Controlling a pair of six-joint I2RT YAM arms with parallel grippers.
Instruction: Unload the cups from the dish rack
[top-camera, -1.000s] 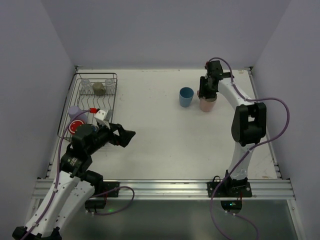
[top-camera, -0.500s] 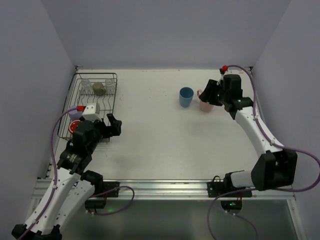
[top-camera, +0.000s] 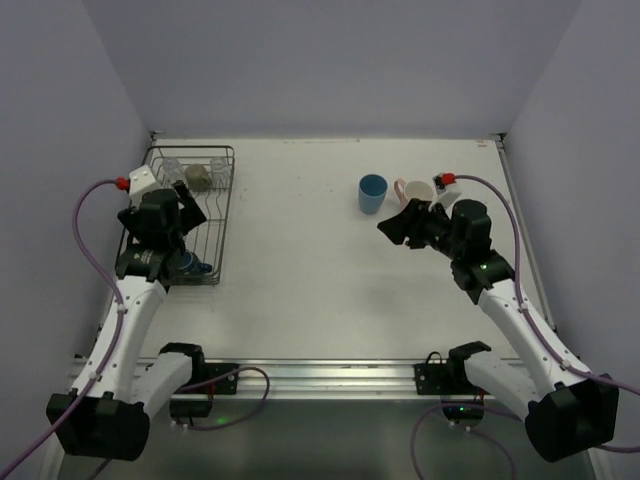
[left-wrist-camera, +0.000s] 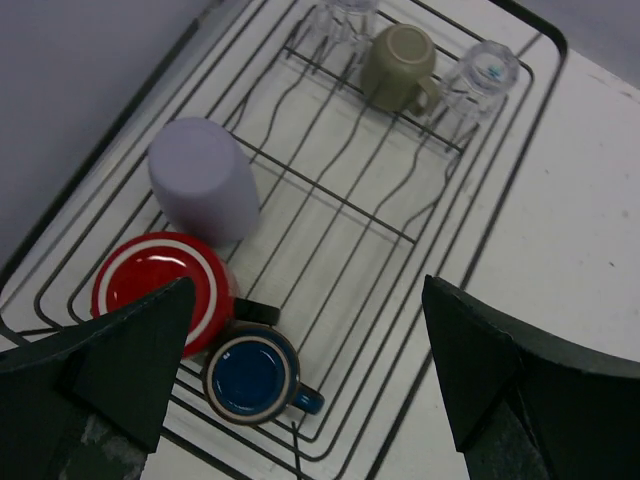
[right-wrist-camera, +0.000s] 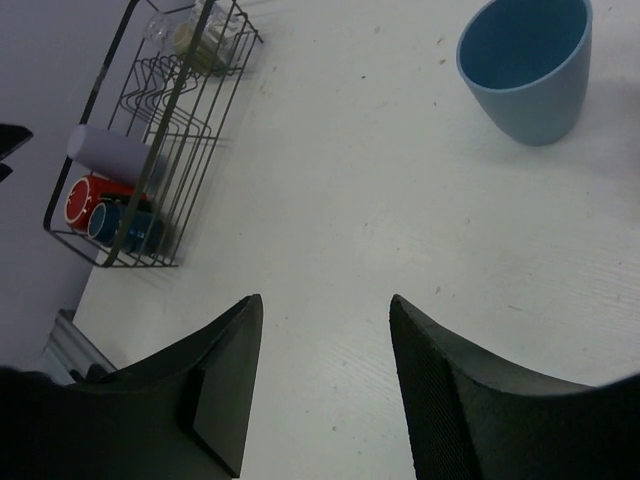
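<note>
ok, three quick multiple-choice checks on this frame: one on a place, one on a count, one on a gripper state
1. Where is the light blue cup?
A) in the rack
B) on the table, beside the pale pink mug
C) held by a gripper

2. How many clear glasses are in the dish rack?
A) none
B) one
C) two

3. What state is the left gripper in?
A) open and empty, above the rack
B) shut on a cup
C) shut on nothing

Answers:
1 B: the top view shows it upright on the table next to the pink mug, well apart from the rack.
2 C: one stands on each side of the beige-olive mug at the rack's far end.
3 A: the left wrist view shows the fingers spread with nothing between them and the rack below.
</note>
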